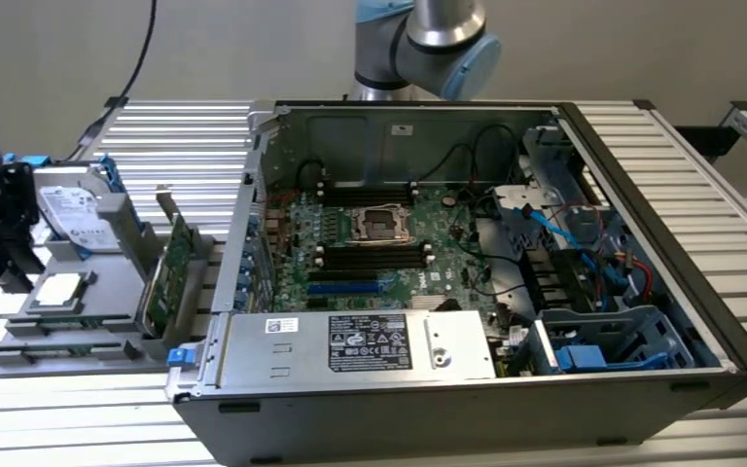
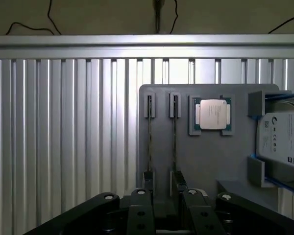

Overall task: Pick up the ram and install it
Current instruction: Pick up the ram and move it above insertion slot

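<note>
1. Ram (image 2: pixel 175 134) stands on edge in a slot of the grey holder (image 2: pixel 206 161), a thin stick seen from above. A second stick (image 2: pixel 149 134) stands just beside it in the next slot.
2. The tool (image 2: pixel 166 193) hangs over the near end of those slots, its fingers apart and gripping nothing.
3. A processor chip (image 2: pixel 212 114) and a hard drive (image 2: pixel 281 139) sit in the same holder.
4. The holder rests on the ribbed worktop (image 2: pixel 63 137), on the exterior view's left of the open computer case (image 1: pixel 412 428).
</note>
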You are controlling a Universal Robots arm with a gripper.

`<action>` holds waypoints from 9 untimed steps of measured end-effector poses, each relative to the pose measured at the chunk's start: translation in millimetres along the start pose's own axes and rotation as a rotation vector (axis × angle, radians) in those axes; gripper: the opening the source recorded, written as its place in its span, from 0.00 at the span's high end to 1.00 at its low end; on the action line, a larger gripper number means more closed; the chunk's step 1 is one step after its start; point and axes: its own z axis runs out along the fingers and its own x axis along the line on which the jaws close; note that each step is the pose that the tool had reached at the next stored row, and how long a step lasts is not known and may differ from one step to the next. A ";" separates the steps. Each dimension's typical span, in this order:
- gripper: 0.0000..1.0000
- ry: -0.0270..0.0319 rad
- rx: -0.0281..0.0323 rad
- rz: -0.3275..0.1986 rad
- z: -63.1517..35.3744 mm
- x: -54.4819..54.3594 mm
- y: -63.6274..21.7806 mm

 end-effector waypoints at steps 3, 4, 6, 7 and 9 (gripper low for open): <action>0.70 -0.0001 -0.0009 -0.009 5.6 4.2 -0.3; 0.70 0.0001 -0.0012 -0.012 7.4 5.6 -0.4; 0.70 0.0004 -0.0012 -0.020 11.2 7.7 -0.6; 0.70 0.0006 -0.0009 -0.024 13.1 8.4 -0.8; 0.70 0.0012 -0.0009 -0.030 16.5 8.8 -0.8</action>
